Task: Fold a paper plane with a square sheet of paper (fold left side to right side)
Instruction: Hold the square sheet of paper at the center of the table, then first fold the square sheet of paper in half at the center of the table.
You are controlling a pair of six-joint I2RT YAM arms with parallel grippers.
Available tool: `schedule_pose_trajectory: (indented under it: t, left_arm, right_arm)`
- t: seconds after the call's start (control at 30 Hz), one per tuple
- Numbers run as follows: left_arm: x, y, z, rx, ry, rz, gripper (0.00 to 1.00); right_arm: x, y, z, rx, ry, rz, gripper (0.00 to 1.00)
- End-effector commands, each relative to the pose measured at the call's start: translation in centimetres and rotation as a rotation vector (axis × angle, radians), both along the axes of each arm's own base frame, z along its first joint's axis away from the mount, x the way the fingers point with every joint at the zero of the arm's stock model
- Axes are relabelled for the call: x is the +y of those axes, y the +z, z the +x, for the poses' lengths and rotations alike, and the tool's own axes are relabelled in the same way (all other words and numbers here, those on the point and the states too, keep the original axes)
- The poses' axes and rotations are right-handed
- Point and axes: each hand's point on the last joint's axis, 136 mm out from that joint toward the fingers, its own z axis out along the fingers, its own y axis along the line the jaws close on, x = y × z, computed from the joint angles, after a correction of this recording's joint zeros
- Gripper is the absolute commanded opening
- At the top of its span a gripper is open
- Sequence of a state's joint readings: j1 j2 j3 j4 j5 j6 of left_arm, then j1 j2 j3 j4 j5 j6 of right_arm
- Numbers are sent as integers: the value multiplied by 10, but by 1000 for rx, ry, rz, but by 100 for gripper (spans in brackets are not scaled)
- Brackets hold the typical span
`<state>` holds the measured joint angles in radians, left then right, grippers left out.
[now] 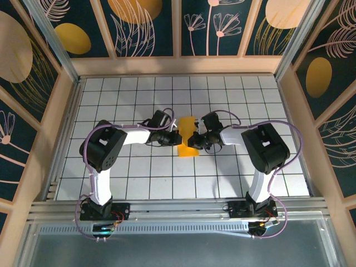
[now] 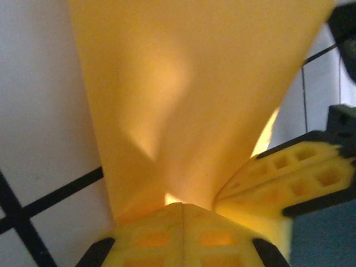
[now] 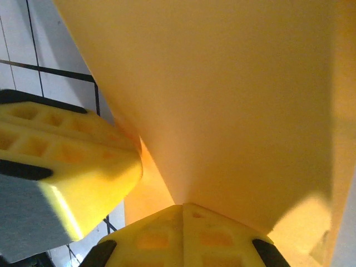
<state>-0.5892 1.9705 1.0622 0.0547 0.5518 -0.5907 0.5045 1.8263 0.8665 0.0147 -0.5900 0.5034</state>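
Orange-yellow thin square paper sheet [image 1: 188, 123] is held lifted over the white gridded desk [image 1: 139, 178], mid-surface, clenched edgewise by left gripper [image 1: 178, 136] and right gripper [image 1: 194, 138] jaws. Light, floppy, crease-prone handling is judged; edge grips are preferred.

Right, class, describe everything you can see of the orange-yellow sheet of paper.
The sheet of paper is thin, plain orange-yellow, smooth, with light glowing through it. From above it reads as a strip taller than wide, mid-way across the gridded table. The left gripper and right gripper are both shut on it, pinching side by side. Whether it touches the table is unclear.
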Motion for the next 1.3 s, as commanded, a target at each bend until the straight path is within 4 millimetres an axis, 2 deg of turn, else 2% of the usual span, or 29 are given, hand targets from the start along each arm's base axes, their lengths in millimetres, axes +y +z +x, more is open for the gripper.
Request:
schedule_pose_trajectory:
  t: [0.0,0.2,0.5,0.8,1.27]
  left_arm:
    - [-10,14,16,-16,17,-30,0]
    - [-14,7,35,-20,28,-43,0]
    - [-8,-9,43,-22,50,-47,0]
    - [10,-30,51,-25,116,7,0]
    - [39,-34,95,-71,206,77,0]
  right_arm:
    - [-18,-27,-10,42,-8,-107,0]
    - [-32,-41,-10,51,-24,-155,0]
    - [-40,-50,-12,63,-24,-185,0]
    - [-49,-57,-14,78,-15,-246,0]
    - [-57,-63,-18,88,-18,-266,0]
